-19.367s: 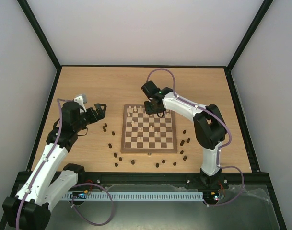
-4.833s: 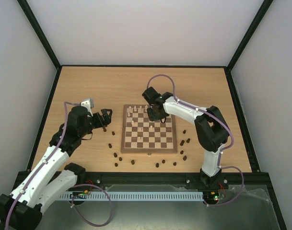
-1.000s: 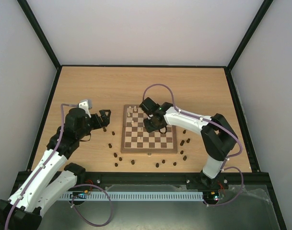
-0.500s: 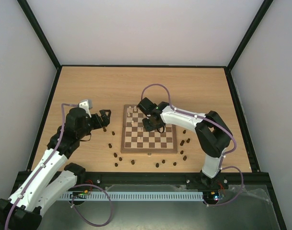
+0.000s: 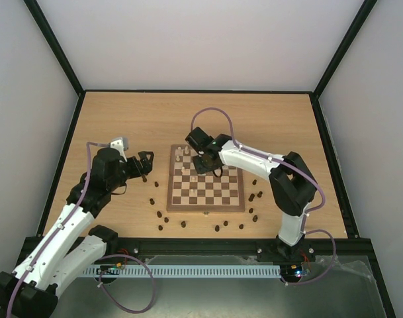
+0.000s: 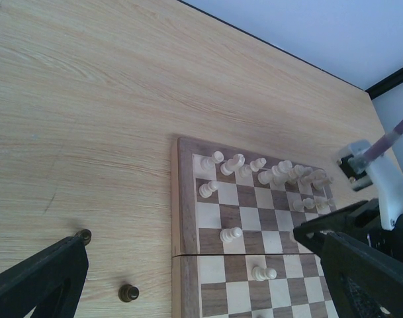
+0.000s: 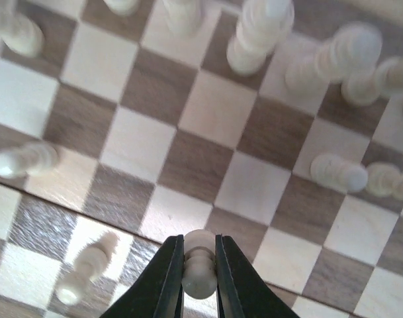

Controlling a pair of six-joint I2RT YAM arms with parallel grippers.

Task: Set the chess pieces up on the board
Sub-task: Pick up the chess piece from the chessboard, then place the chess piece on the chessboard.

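Observation:
The board [image 5: 169, 179] lies mid-table, with cream chess pieces [image 5: 182, 154] mostly along its far rows. Dark chess pieces [image 5: 159, 214] are scattered on the table round its left, near and right sides. My right gripper [image 5: 205, 163] hovers over the board's far half. In the right wrist view it [image 7: 200, 268] is shut on a cream pawn [image 7: 200, 281], held above the squares [image 7: 218, 109]. My left gripper [image 5: 143, 165] hangs open left of the board. Between its fingers [image 6: 42, 278] I see the board's rim [image 6: 180, 199], a cream pawn [image 6: 231, 233] and a dark pawn [image 6: 128, 292].
More dark pieces [image 5: 254, 196] cluster by the board's right edge, near the right arm's base. Another dark piece [image 6: 85, 234] sits close to the left gripper's left finger. A black frame and grey walls bound the wooden table [image 5: 135, 119].
The right gripper has shut on the cream pawn and moved with it toward the far left part of the board. The left arm has barely moved.

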